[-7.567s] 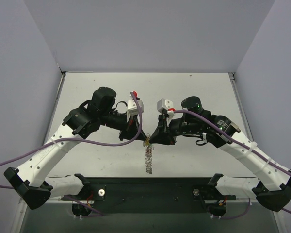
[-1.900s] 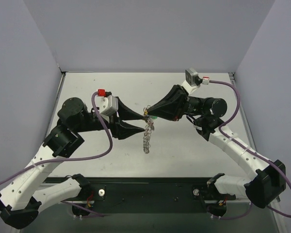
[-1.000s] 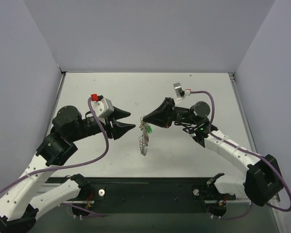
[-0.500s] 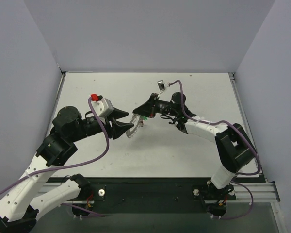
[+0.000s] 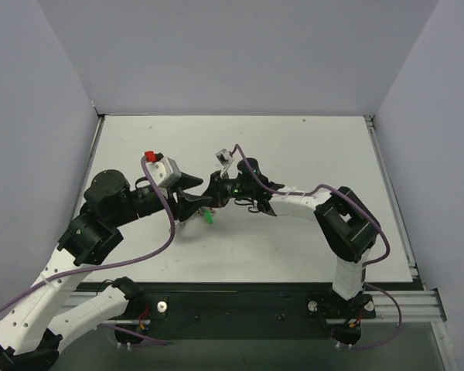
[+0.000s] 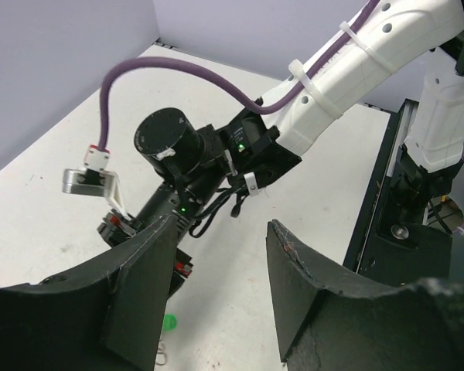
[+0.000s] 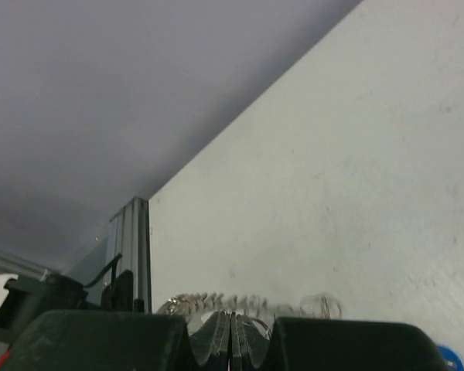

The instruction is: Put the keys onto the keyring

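**Keyring pinched at right fingertips; left gripper standing wide**

- Left gripper (image 6: 216, 243): near-left of the table (image 5: 317, 239) centre. It is aimed toward 3 o'clock in the overhead view, with fingers spread wide and nothing between them.
- Right gripper (image 7: 232, 334): arm stretched toward 9 o'clock, tips just beside the left gripper's. Its fingers are pressed together, apparently on the keyring's rim.
- Keyring (image 7: 247, 303): silver coil-like rim at the right fingertips. Its long axis runs side to side across the fingers in the right wrist view. How it lies in the overhead view is too faint to tell.
- Green-headed key (image 5: 207, 217): at 6 o'clock of the meeting tips; which way its shaft points is not discernible.
- Blue key head (image 7: 446, 357): at the lower right edge of the right wrist view.
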Available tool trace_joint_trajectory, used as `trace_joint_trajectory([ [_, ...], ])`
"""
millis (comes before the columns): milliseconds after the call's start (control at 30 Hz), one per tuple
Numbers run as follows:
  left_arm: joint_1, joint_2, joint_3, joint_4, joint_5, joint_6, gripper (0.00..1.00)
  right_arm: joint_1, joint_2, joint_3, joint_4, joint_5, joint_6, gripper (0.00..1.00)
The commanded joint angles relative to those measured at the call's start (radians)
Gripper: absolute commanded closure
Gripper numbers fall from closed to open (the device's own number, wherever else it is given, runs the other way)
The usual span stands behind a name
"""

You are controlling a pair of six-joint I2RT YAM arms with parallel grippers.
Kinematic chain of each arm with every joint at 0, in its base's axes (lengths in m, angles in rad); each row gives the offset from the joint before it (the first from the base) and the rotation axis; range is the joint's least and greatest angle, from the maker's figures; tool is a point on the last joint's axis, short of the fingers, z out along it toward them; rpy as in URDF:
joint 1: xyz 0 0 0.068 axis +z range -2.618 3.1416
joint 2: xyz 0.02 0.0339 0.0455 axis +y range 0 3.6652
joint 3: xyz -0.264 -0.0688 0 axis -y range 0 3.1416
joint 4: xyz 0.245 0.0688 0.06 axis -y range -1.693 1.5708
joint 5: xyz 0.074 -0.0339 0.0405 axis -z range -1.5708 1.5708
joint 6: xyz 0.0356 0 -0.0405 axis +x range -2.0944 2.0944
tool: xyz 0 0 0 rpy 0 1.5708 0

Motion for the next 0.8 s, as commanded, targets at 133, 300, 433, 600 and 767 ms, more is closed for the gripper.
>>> trace_joint_trajectory([
  [133,0.01,-0.022,-0.01,0.016,-0.009,0.004,0.41,0.075,-0.158,-0.232,-0.034,0.069,-0.104,1.0],
  [300,0.013,-0.017,-0.024,0.03,-0.005,-0.005,0.41,0.078,-0.232,-0.33,-0.106,0.087,-0.146,1.0],
  [433,0.016,-0.008,-0.035,0.041,-0.009,-0.007,0.41,0.079,-0.302,-0.363,-0.14,0.08,-0.175,1.0],
  [600,0.017,0.001,-0.044,0.041,-0.032,-0.033,0.41,0.078,-0.393,-0.372,-0.173,0.09,-0.189,0.78],
  [767,0.022,0.004,-0.052,0.041,-0.074,-0.055,0.4,0.067,-0.497,-0.356,-0.216,0.144,-0.213,0.42],
])
